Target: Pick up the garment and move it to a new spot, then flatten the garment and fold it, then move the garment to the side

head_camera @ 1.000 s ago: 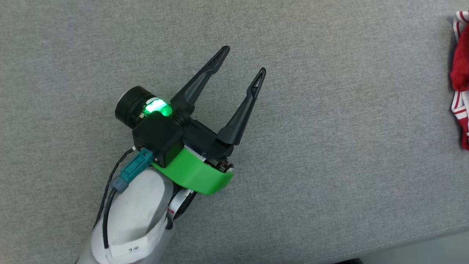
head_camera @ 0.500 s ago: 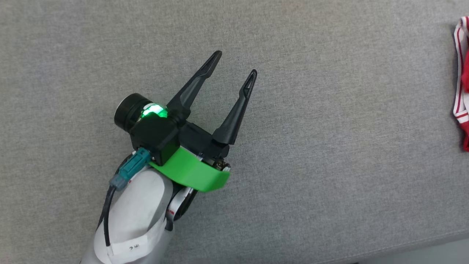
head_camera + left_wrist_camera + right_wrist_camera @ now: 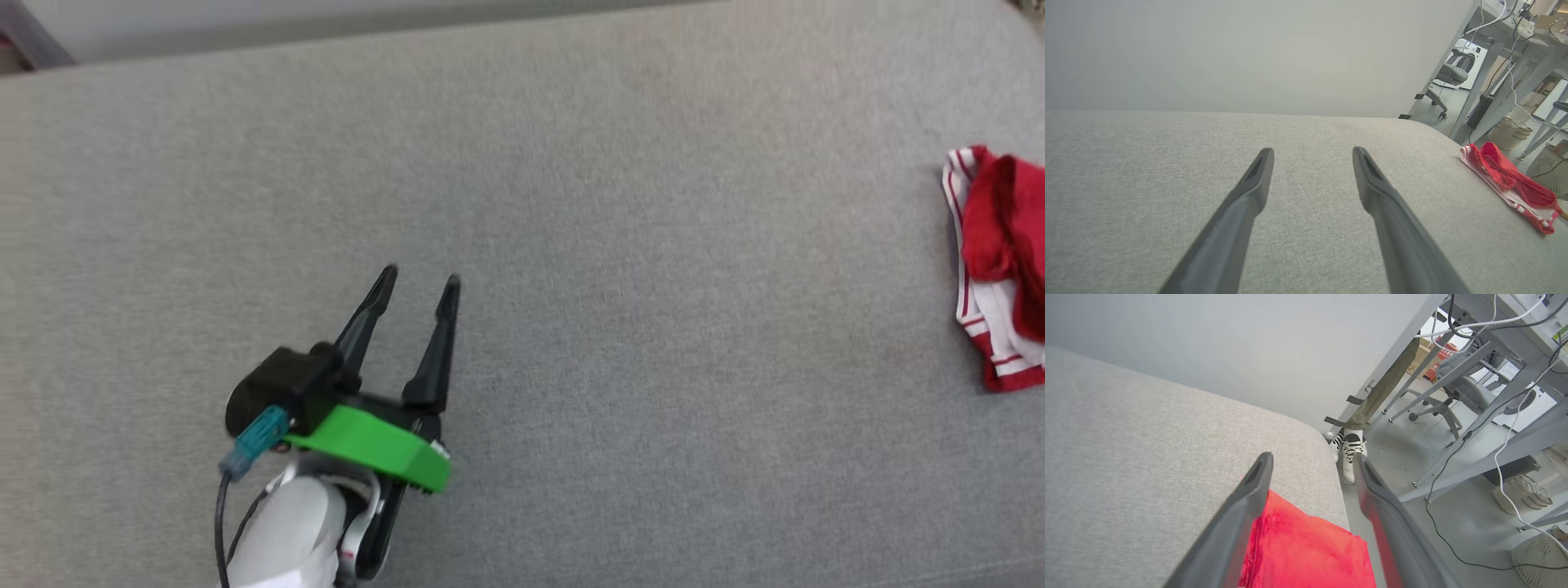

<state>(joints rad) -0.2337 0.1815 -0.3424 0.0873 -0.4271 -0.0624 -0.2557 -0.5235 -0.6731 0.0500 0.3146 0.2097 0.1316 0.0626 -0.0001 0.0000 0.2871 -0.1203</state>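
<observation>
Shifted since a second ago, the whole head picture, by a turn of the camera: far edge of the grey upholstered surface (image 3: 653, 204) now at the top, more of the garment (image 3: 992, 237) now inside the right border, left hand (image 3: 421, 276) now lower and nearer the bottom-left corner

Left hand: poised over bare grey fabric, both dark fingers spread wide, empty, well apart from the garment; green collar (image 3: 367, 445) and teal cable plug (image 3: 257, 437) behind the fingers

Garment: bunched in a red heap with white, red-striped trim along its left side, lying at the right end of the surface, close to the rounded edge

Right hand (image 3: 1312, 455), right wrist view: fingers spread wide, directly above the red cloth, seen between and below them; contact with the cloth impossible to tell

Beyond the surface edge, same view: a person's white lace-up shoes (image 3: 1349, 461) and olive trouser leg on the pale floor, grey table legs, a wheeled office chair (image 3: 1466, 396), loose cables

Left wrist view: woven basket (image 3: 1508, 132) on the floor past the garment
</observation>
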